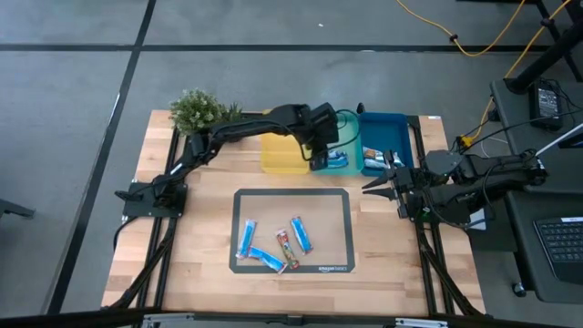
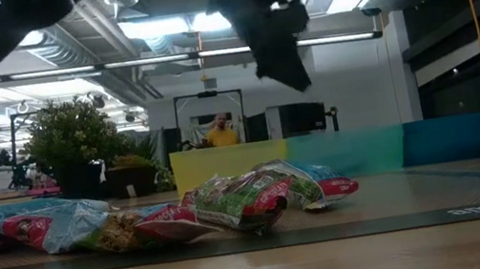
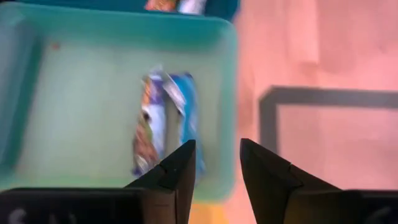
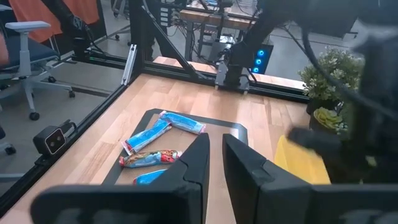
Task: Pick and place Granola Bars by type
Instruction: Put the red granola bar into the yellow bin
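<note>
- While the left hand point(image 3: 214, 171) hangs over the teal tray point(image 1: 350, 138), fingers parted and pinching nothing, two granola bars point(image 3: 165, 121) lie inside; a low retreat could catch the tray wall and shove it.
- Four more bars point(image 1: 273, 244) lie on the mat point(image 1: 339, 202) in front of the teal tray, two touching; I judge a pinch there could drag both.
- Right hand point(image 1: 378, 185), fingers nearly pressed together and empty, waits in front of the blue tray; crossing reaches could collide.
</note>
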